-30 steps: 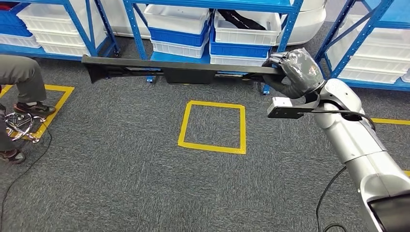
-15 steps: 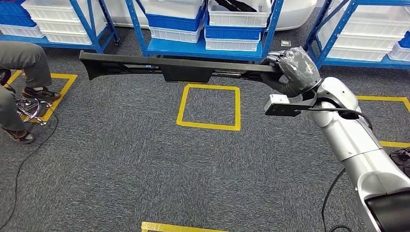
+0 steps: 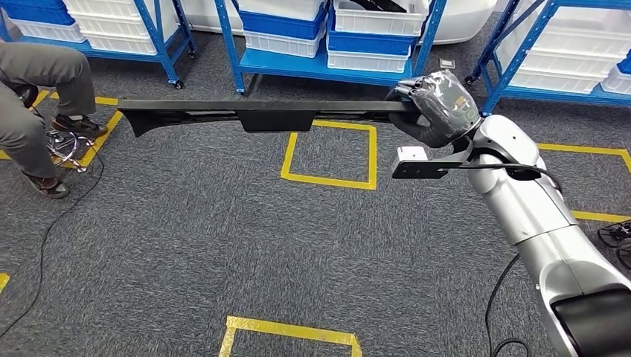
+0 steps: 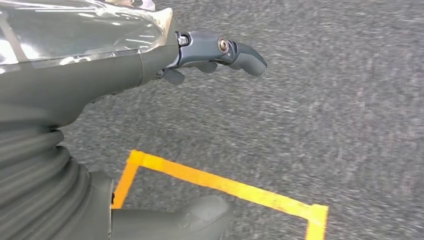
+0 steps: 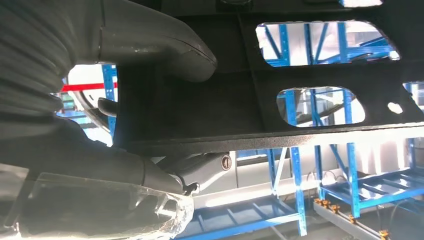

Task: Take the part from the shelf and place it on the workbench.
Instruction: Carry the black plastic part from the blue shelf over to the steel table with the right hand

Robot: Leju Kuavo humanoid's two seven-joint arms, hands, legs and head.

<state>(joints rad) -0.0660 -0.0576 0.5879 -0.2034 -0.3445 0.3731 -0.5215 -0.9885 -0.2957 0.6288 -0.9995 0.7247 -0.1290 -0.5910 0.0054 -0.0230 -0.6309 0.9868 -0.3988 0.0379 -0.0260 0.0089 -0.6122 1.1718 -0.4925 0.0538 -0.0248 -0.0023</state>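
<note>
Black plastic part point(image 3: 260, 113) is clamped at its end in my right hand point(image 3: 434, 108), stretching level toward 9 o'clock. My view has swung: the blue shelves point(image 3: 327, 63) slid further toward 12. Left hand point(image 4: 125, 65) dangles open over carpet.

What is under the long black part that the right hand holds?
Under the long black part: grey carpet and the yellow tape square, whose far edge is partly covered.

The right hand point(image 5: 125, 125) grips the black part point(image 5: 280, 115) before blue shelving point(image 5: 295, 195).
</note>
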